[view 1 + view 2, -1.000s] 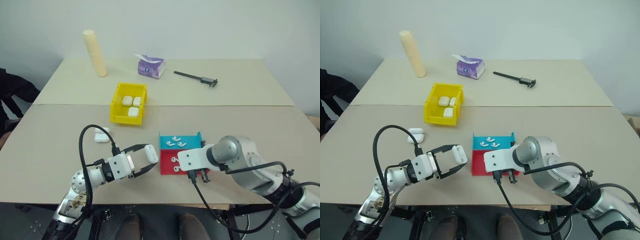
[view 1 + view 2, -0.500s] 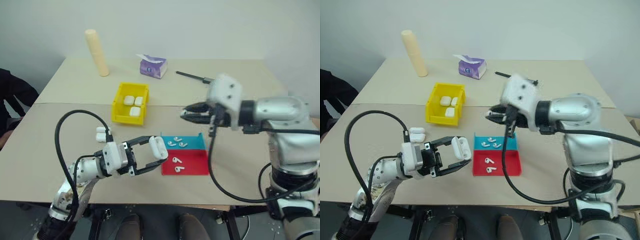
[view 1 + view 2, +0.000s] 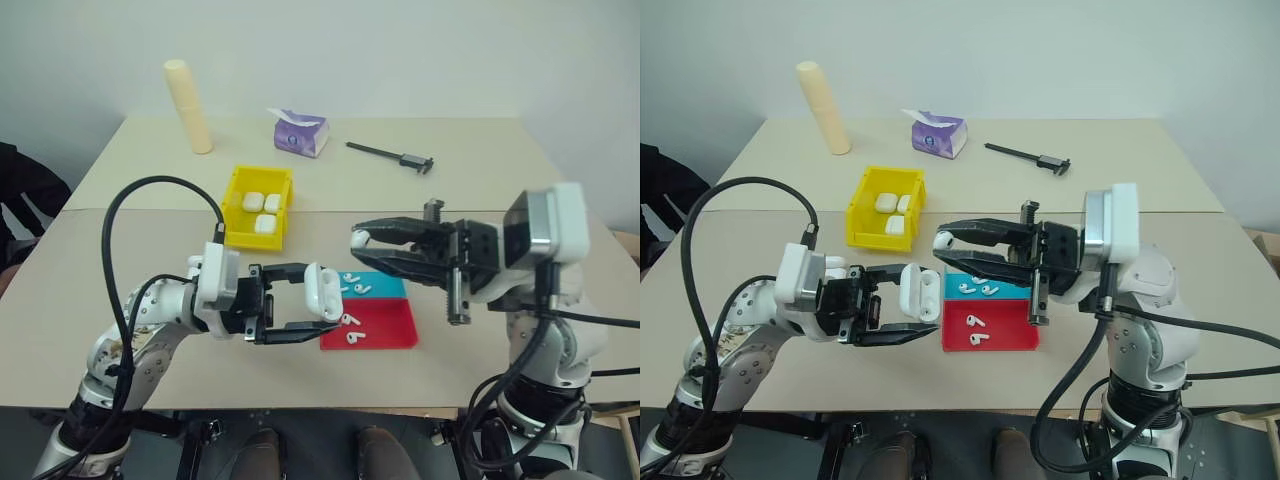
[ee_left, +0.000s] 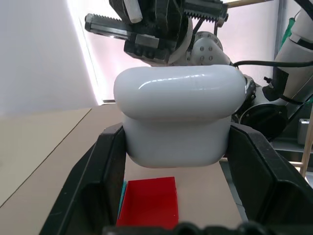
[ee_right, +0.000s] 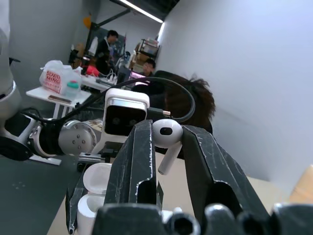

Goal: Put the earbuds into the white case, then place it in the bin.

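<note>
Two robot arms were held up above the bench, facing each other. The left gripper had its fingers closed tight on the white case. The case sat between the two black fingers with its lid open, up in the air over the near end of the bench, just beside the trays. The right gripper pointed toward the left one. Its fingers were nearly closed, and they pinched one earbud at the tips. The earbud's round head sat between the fingers and its stem hung down. It was close to the open case but not touching it.

Under the two grippers lay a flat blue tray and a flat red tray, side by side and touching. Each tray had loose earbuds on it. Farther back stood the yellow bin with three white cases inside. Two more white cases lay on the bench near the left arm.

At the far end of the bench were a tall cream stack of cups, a purple tissue pack and a black caliper.
</note>
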